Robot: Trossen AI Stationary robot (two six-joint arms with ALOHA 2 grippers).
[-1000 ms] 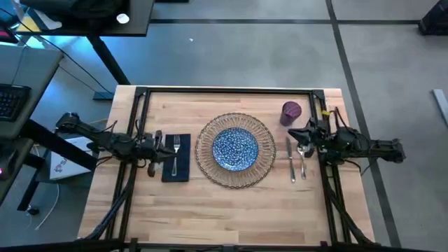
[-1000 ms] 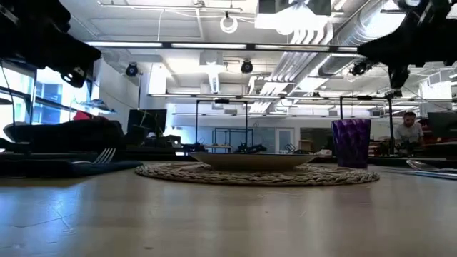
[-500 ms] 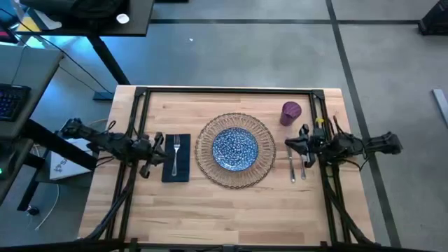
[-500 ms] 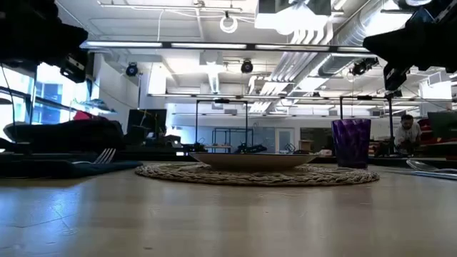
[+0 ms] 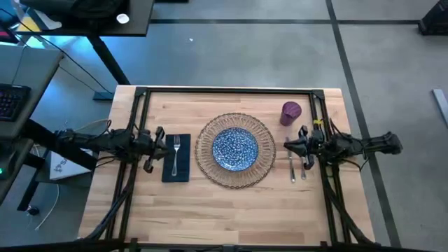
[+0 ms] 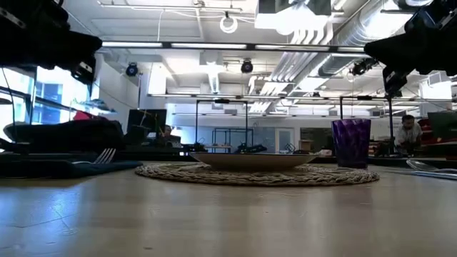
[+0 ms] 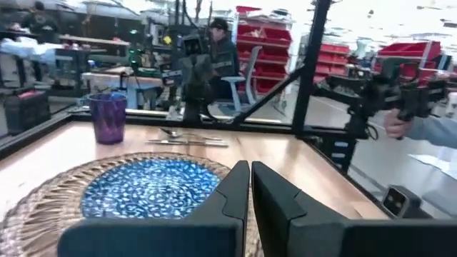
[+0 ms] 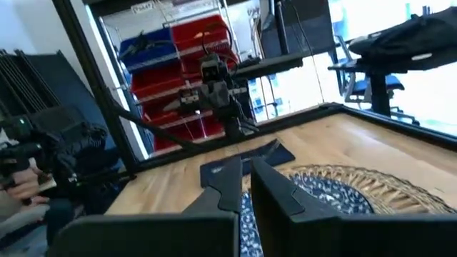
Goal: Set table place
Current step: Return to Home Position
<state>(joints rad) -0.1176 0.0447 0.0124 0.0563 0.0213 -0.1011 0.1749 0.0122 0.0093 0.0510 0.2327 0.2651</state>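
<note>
At the near edge of the table we see bare wood. Beyond it the place lies complete: fork on the navy napkin, blue plate centred on the wicker placemat, knife and spoon to its right, purple cup farthest back. Both pincers are pinched nearly closed and empty, the left gripper just beside the napkin, the right gripper over the cutlery (the tighter spot). We judge the retreat goes best raised first, then drawn outward, disturbing nothing.
</note>
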